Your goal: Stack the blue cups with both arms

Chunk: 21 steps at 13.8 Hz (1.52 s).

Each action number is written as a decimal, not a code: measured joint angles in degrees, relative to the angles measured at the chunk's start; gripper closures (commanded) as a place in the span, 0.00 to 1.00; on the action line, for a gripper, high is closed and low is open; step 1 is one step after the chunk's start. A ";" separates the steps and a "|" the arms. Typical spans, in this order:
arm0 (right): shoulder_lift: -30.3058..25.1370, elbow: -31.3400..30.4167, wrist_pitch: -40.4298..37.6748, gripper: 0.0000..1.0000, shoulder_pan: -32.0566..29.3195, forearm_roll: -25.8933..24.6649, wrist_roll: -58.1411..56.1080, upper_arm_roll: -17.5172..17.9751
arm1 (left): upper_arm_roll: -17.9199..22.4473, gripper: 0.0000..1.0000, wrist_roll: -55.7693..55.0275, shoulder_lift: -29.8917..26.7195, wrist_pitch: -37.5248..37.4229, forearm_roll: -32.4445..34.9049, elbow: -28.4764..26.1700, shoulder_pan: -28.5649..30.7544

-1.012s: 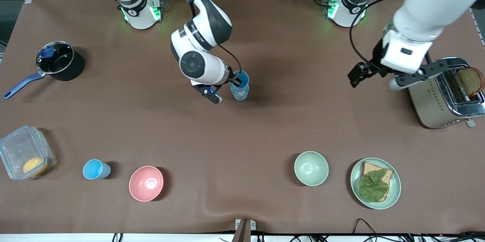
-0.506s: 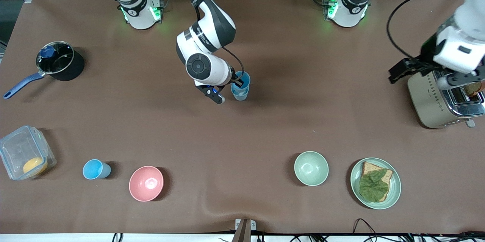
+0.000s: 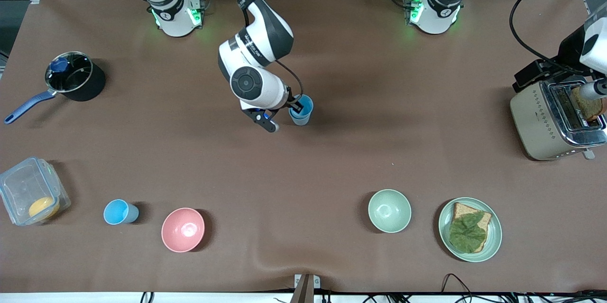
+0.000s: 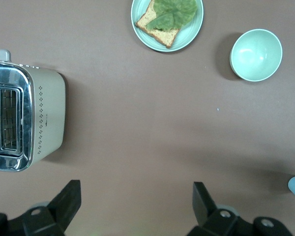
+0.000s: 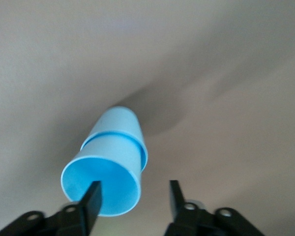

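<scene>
Two light-blue cups [image 3: 301, 110] stand nested, one in the other, at the middle of the table. In the right wrist view the stack [image 5: 115, 157] shows just in front of the fingers. My right gripper [image 3: 284, 114] is open at the stack's rim [image 5: 132, 199]: one finger shows against the cup's mouth, the other is outside. A third blue cup [image 3: 119, 211] stands alone near the front camera, toward the right arm's end. My left gripper [image 3: 526, 77] is open and empty, up in the air over the toaster's end [image 4: 135, 201].
A toaster [image 3: 552, 125] with bread stands at the left arm's end. Near the front camera are a pale green bowl [image 3: 389, 210], a plate with toast and lettuce [image 3: 493, 241], a pink bowl [image 3: 183, 229] and a clear box [image 3: 29, 196]. A saucepan [image 3: 75, 76] stands at the right arm's end.
The left arm has swung away toward the toaster's end of the table. The upper cup now sits lower in the other one. The right gripper has shifted only slightly.
</scene>
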 measured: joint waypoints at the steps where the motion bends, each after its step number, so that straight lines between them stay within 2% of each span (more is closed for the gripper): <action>1: -0.88 0.55 -1.98 0.00 -1.02 -1.48 -3.47 -0.83 | 1.28 0.00 0.00 -0.19 -0.25 0.00 0.00 -1.57; 4: -3.57 0.94 -7.89 0.00 -7.94 -3.39 -18.22 -2.15 | 2.96 0.00 0.00 -0.45 -0.41 0.00 -0.01 -4.05; 7: -5.88 0.98 -13.12 0.00 -14.67 -8.64 -35.21 -2.83 | 3.89 0.00 0.00 -0.46 -0.42 0.00 -0.03 -5.51; 11: -11.62 0.99 -18.19 0.00 -23.66 -14.67 -51.55 -2.57 | 5.02 0.00 0.00 -0.47 -0.42 0.00 -0.05 -7.70; 13: -15.19 1.02 -20.06 0.00 -29.04 -17.57 -56.81 -1.19 | 5.27 0.00 0.00 -0.46 -0.42 0.00 -0.09 -8.09; 15: -19.17 1.07 -21.08 0.00 -34.69 -20.17 -60.37 1.70 | 5.36 0.00 0.00 -0.46 -0.42 0.00 -0.11 -8.14; 18: -24.58 1.12 -22.29 0.00 -40.92 -21.28 -66.63 4.10 | 5.44 0.00 0.00 -0.47 -0.42 0.00 -0.11 -8.44; 21: -26.45 4.21 -27.07 0.00 -45.01 -21.96 -69.42 4.97 | 5.86 0.00 0.00 -0.46 -0.42 0.00 -0.12 -9.46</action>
